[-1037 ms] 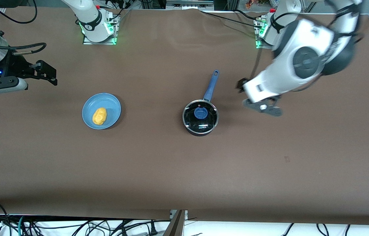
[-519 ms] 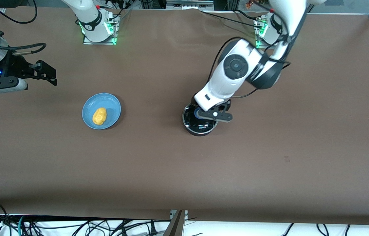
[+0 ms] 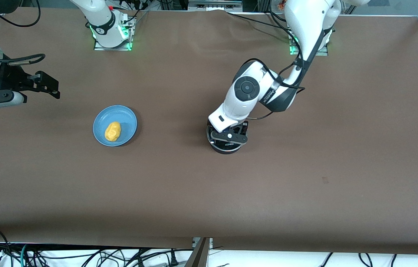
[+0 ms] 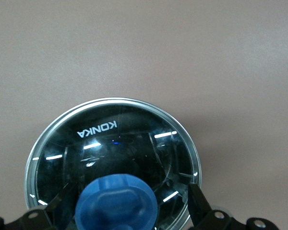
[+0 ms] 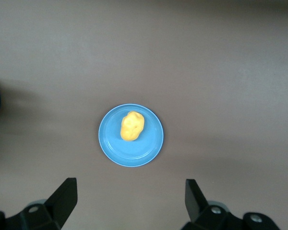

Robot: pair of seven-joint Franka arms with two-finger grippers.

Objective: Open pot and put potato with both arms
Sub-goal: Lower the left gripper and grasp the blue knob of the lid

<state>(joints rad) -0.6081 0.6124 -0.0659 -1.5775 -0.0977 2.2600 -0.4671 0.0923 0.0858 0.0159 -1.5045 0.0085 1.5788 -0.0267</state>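
Observation:
The black pot (image 3: 226, 147) stands mid-table with its glass lid (image 4: 110, 143) on; its blue handle is hidden under the left arm. My left gripper (image 3: 228, 138) is low over the lid. In the left wrist view the left gripper (image 4: 119, 211) is open, with a finger on each side of the lid's blue knob (image 4: 117, 201) and apart from it. The yellow-orange potato (image 3: 112, 131) lies on a blue plate (image 3: 127, 122). My right gripper (image 3: 53, 87) hangs open and empty over the table at the right arm's end. In the right wrist view the right gripper (image 5: 129, 201) is apart from the potato (image 5: 132, 126).
The blue plate (image 5: 149, 148) lies toward the right arm's end from the pot. Both arm bases (image 3: 110, 33) stand along the table's back edge. Brown cloth covers the table (image 3: 209, 193).
My left arm has swung in from the left arm's end and come down over the pot lid. My right gripper has shifted slightly toward its end of the table.

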